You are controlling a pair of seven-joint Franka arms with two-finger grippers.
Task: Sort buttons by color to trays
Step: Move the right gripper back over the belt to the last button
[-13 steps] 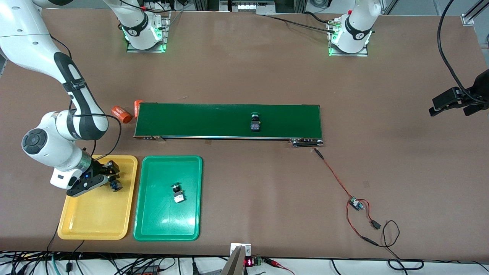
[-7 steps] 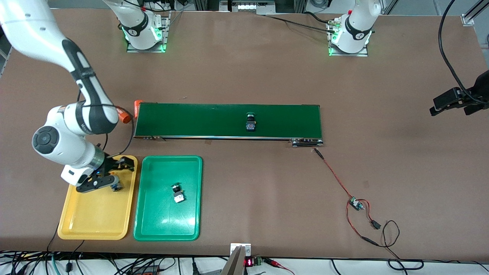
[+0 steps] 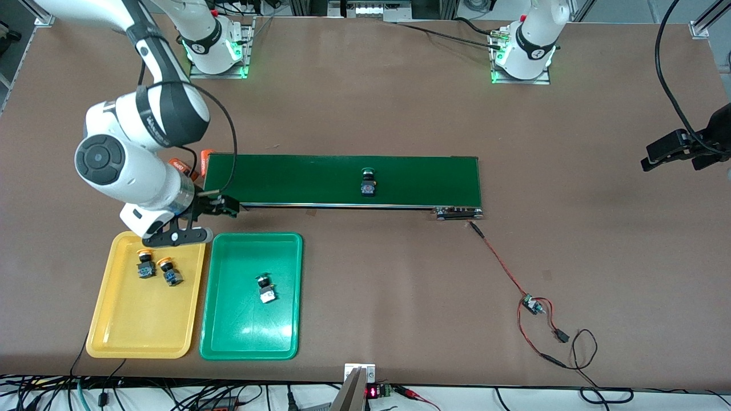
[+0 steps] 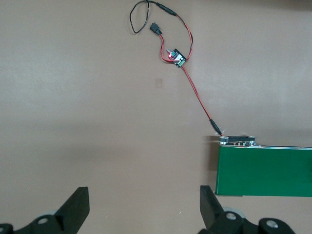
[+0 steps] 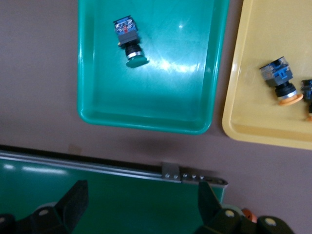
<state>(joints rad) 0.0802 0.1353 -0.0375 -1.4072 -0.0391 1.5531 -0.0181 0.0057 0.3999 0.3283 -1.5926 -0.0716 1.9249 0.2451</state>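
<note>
Two yellow-capped buttons (image 3: 145,265) (image 3: 170,273) lie in the yellow tray (image 3: 137,337), and both also show in the right wrist view (image 5: 282,83). One green-capped button (image 3: 264,288) (image 5: 129,41) lies in the green tray (image 3: 251,342) (image 5: 146,117). Another green-capped button (image 3: 368,182) rides on the dark-green conveyor belt (image 3: 308,180). My right gripper (image 3: 207,221) (image 5: 141,204) is open and empty, over the belt's end beside the trays. My left gripper (image 3: 679,151) (image 4: 141,207) is open and empty, waiting over bare table at the left arm's end.
Two orange cylinders (image 3: 180,165) (image 3: 204,155) lie at the belt's end toward the right arm, partly hidden by that arm. A red-and-black wire with a small circuit board (image 3: 531,303) (image 4: 175,57) runs from the belt's end (image 4: 263,170) toward the front camera.
My right gripper has risen from the yellow tray and moved over the belt's end, uncovering both yellow-capped buttons. The green-capped button on the belt has drifted toward the right arm's end.
</note>
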